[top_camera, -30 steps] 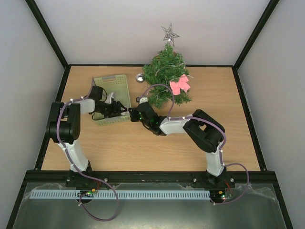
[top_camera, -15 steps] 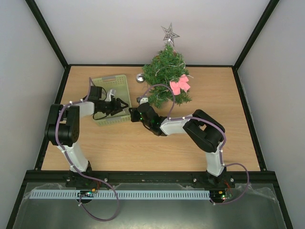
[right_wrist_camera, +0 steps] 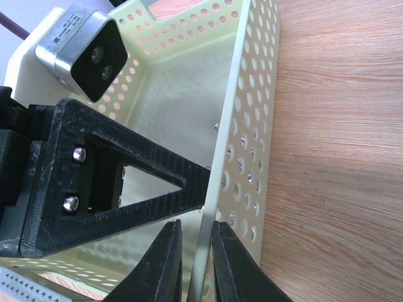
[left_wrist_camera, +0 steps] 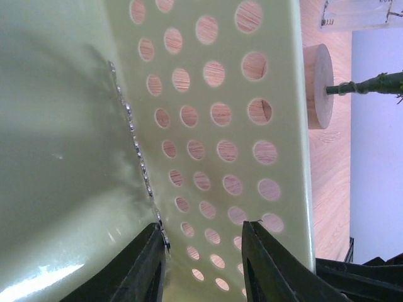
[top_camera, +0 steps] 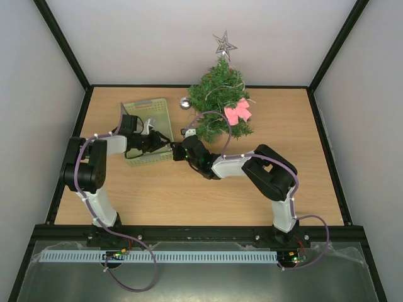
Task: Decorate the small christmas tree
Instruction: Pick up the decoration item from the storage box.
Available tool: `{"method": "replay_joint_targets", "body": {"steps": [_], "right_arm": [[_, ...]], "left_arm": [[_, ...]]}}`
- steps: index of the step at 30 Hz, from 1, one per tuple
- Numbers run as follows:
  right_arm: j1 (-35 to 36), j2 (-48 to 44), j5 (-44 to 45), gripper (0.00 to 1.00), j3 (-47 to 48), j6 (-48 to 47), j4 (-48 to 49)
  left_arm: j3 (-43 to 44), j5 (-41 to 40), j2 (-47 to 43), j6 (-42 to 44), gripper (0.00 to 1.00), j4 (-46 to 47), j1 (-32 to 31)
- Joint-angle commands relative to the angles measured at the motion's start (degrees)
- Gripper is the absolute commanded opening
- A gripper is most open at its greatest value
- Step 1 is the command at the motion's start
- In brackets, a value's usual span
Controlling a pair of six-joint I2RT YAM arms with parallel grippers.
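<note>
Green plastic first: seemingly fishing in basket (top_camera: 154,113) for an ornament, with left claw (left_wrist_camera: 201,229) inside, jaws apart beside the end of bead chain (left_wrist_camera: 135,145) and gripping nothing, and right claw (right_wrist_camera: 196,226) clenched on the basket's right wall to steady it. Next, probably: pinch the chain, lift it clear of the basket without snagging, then drape it on tree (top_camera: 219,94). Stands just right of the basket toward its far corner, apart from both claws.
</note>
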Motion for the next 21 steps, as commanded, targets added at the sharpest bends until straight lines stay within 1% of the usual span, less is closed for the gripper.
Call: {"method": "replay_joint_targets", "body": {"steps": [1,7,12,17,21], "right_arm": [[0.25,1.41,1.16,0.12,-1.44,-0.69,-1.77],[0.22,1.19,1.28,0.12,-1.66,-0.73,-1.81],[0.25,0.29,1.64,0.12,-1.65,-3.17,-2.6],[0.25,-2.9,0.98,0.13,-1.4,-5.94,-4.58],[0.21,-6.87,-1.43,0.18,-1.75,-9.15,-6.56]], "left_arm": [[-0.69,-0.86,1.06,0.74,0.33,0.84,-0.45],[-0.52,-2.77,1.88,2.13,0.2,-0.5,-0.46],[0.89,-6.46,0.14,5.73,0.03,-5.32,-0.46],[3.16,-11.94,-4.09,10.59,0.02,-12.63,-0.46],[4.29,-16.12,-8.83,13.73,0.02,-17.34,-0.46]]}}
